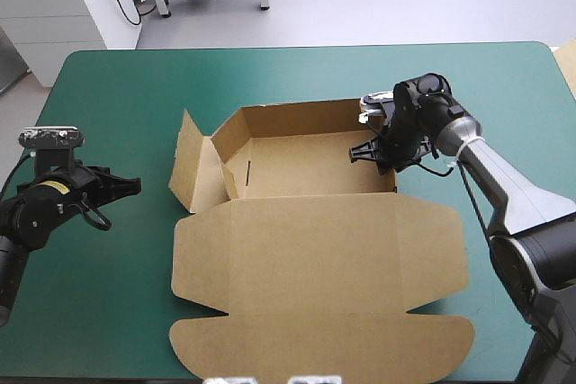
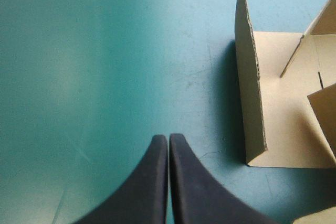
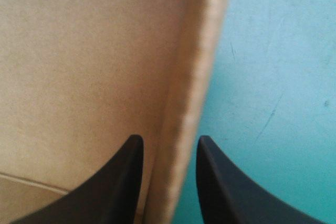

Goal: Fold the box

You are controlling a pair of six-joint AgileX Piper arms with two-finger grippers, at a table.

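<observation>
1. Box (image 1: 315, 249) sits mid-surface (image 1: 117, 78), tray walls partly up, lid flat toward the near edge.
2. Right tool (image 1: 373, 155) (image 3: 168, 140) is clamped on the box's right wall.
3. Left tool (image 1: 135, 184) (image 2: 168, 136) is clenched empty, left of the box, not touching it.

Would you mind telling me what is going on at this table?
The robot is folding the brown box: its far part has walls raised, the lid lies flat. The right gripper pinches the right wall. The left gripper is shut over the teal-green cover, beside the box and apart from it.
</observation>
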